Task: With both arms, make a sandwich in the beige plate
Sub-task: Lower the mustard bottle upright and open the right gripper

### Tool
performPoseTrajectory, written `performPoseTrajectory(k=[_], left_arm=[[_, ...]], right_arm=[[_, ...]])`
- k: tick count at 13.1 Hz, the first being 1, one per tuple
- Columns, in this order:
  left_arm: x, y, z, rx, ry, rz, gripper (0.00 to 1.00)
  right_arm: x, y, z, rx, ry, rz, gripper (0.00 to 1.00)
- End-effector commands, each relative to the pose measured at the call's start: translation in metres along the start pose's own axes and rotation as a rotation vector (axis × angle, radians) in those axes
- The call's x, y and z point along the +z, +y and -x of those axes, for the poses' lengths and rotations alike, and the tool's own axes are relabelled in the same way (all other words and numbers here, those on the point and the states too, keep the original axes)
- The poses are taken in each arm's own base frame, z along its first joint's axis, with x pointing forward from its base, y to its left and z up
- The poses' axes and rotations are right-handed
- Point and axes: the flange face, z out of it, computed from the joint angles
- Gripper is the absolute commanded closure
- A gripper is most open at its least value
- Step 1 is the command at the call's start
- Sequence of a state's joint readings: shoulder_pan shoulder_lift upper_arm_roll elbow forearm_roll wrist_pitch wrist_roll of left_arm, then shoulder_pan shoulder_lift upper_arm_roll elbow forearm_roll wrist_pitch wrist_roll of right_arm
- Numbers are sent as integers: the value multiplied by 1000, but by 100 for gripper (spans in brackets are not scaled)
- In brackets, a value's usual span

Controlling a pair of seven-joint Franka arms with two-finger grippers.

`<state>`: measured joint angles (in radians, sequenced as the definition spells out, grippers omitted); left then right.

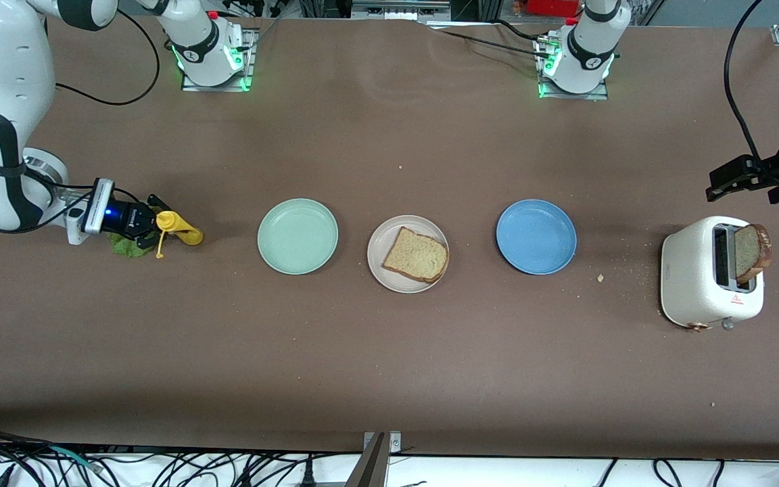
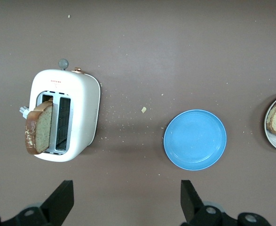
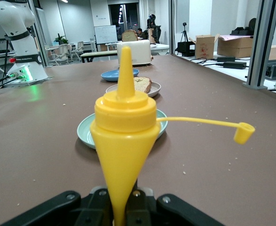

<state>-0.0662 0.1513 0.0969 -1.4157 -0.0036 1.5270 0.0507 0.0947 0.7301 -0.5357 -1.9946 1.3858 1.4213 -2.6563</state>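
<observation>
We take the beige plate as landmark, mid-table. One bread slice lies on it, set toward the plate's left-arm edge, crust close to the rim. Beside the beige plate toward the right arm's end sits the mint-green plate; beside it toward the left arm's end sits the blue plate. The three plates are apart, with strips of bare brown table between them. We see a wide open band of table nearer the front camera than the beige plate, and another between it and the arm bases.

Well toward the left arm's end from the beige plate, past the blue plate, stands the white toaster, with a second bread slice upright and tilted in one slot, half out. Crumbs lie scattered between the blue plate and the toaster.

The left gripper hangs in the air over the table by the toaster, arm coming in from the table's edge; its fingers stand spread wide and hold nothing.

The right gripper is low at the table, well toward the right arm's end from the beige plate, arm bent down and wrist level. Its claw is clamped on a yellow squeeze bottle, nozzle pointing up, its tethered cap hanging open. A green lettuce leaf lies on the table under that gripper.
</observation>
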Motion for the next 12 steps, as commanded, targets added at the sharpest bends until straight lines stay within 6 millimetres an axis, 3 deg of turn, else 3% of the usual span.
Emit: performPoseTrajectory(k=[1,3,8,12], left_arm=[[-2,2,7,16,-4,-16,0],[-2,1,6,14,-1,-16,0],[2,4,5,11,-10,-16,0],[0,5,5,13,-7,-18,0]], right_arm=[[1,-1,3,-3,45,14,100],[3,-2,7,11,52,23,100],[3,-3,11,20,55,21,58],[-12,-6,17,79,35,27,54]])
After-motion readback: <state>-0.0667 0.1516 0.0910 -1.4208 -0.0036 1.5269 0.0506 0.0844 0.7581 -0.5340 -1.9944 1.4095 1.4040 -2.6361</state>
